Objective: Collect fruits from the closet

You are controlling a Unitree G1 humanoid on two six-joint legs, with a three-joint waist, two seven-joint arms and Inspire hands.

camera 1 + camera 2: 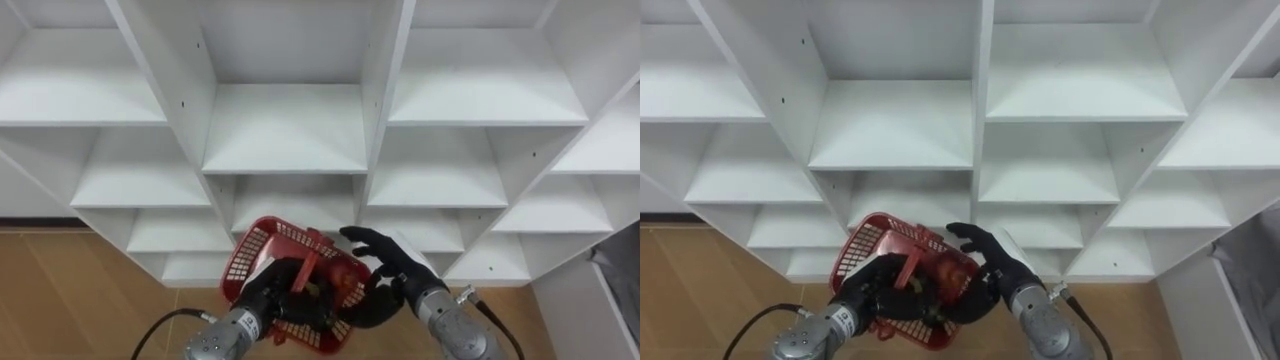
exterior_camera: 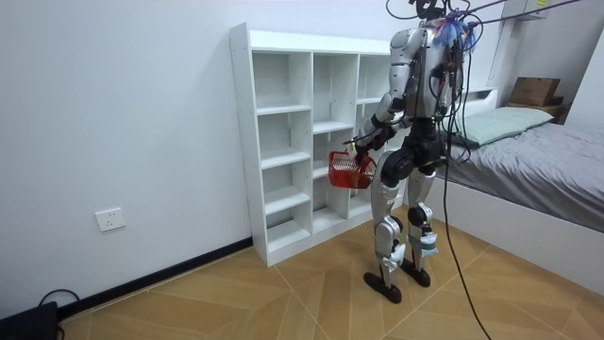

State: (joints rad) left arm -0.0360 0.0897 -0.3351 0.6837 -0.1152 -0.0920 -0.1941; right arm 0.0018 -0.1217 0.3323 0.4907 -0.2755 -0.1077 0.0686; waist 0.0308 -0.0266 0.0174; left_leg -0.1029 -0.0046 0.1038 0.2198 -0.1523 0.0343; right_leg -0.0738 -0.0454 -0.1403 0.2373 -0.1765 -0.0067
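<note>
The left hand comes up from the lower left with its forearm cut off by the bottom edge, and its dark fingers are curled tight round the handle of a red basket, holding it tipped in front of the lowest shelves. The right hand reaches in from the lower right and lies over the basket's far rim, its fingers stretched out and loosely spread, with the thumb bowed underneath (gripping nothing that can be seen). Just beneath those stretched fingers, inside the basket, lies a red fruit. Whether the fingertips touch it cannot be told, because the hand covers part of it. Something darker lies beside the fruit, close to the left hand's fingers, but it is too small and shadowed to name. The basket's near wall is partly hidden behind the left hand and wrist. The compartments beyond the fingers are white and bare, and a wooden floor shows to the left below them. In the room view the robot stands upright and close to the shelves with both arms bent forward, holding the basket at hip height. A bed stands behind it on the room view's right.
</note>
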